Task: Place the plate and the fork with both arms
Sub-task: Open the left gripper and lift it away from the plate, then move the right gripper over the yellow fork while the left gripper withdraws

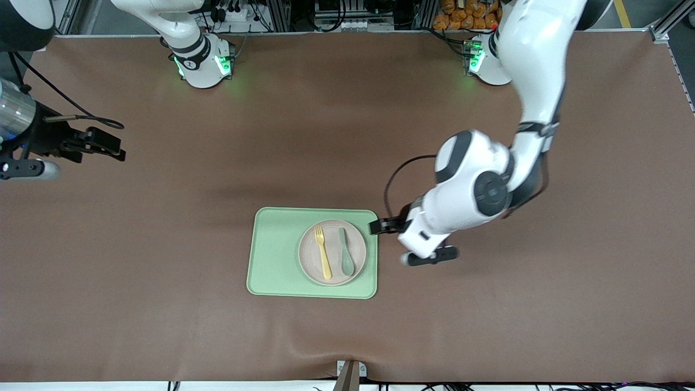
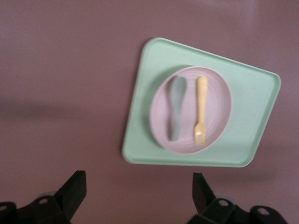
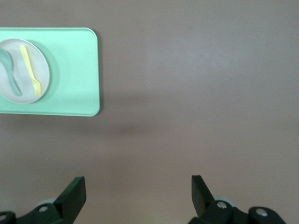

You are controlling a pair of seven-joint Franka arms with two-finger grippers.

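The speckled beige-pink plate (image 1: 332, 271) lies on the light-green tray (image 1: 271, 255), at the tray's end toward the left arm. The pale-yellow fork (image 1: 323, 252) lies on the plate, beside a grey-green spoon (image 1: 346, 259). My left gripper (image 1: 386, 231) is open and empty, just off the tray's edge toward the left arm's end. In the left wrist view (image 2: 139, 186) it faces the tray (image 2: 252, 116), plate (image 2: 219, 100) and fork (image 2: 201, 109). My right gripper (image 1: 111, 149) is open and empty, over bare table toward the right arm's end; in the right wrist view (image 3: 138, 191) the tray (image 3: 74, 70) and plate (image 3: 43, 70) lie well off.
The brown table mat (image 1: 488, 315) spreads all around the tray. A small bracket (image 1: 350, 372) sits at the table edge nearest the front camera. The two arm bases (image 1: 203, 65) stand along the edge farthest from that camera.
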